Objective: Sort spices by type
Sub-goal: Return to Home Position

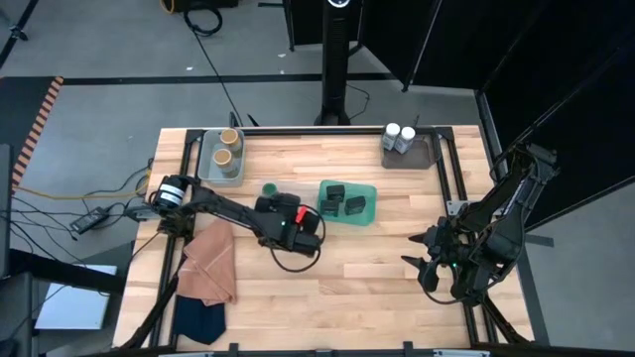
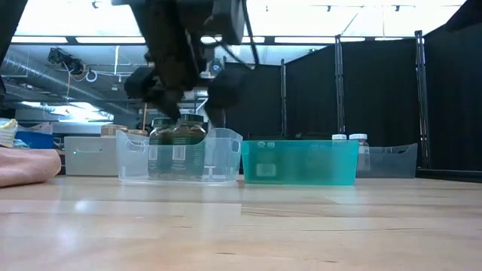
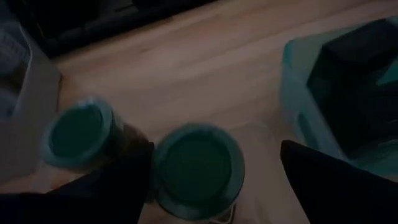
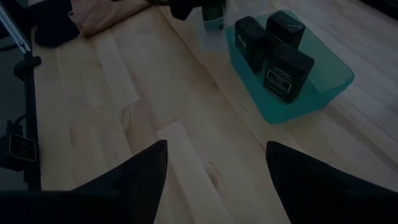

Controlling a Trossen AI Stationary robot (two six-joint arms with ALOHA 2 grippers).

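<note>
Mid-frame over the clear bin (image 2: 227,159), my left gripper (image 3: 214,171) hangs released above green-lidded jars (image 3: 78,132). Sorting looks done, so I'd lift clear and retract home. Right gripper (image 4: 216,149) waits lower right, spread.

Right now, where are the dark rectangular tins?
In the high view, the three dark tins sit inside the teal tray near the table centre, just right of the clear bin holding green-lidded jars.

Left arm (image 1: 223,206) is observed extended inward, left pincer (image 3: 214,180) spread apart; right arm (image 1: 501,203) is observed folded, right pincer (image 1: 412,250) likewise spread.
</note>
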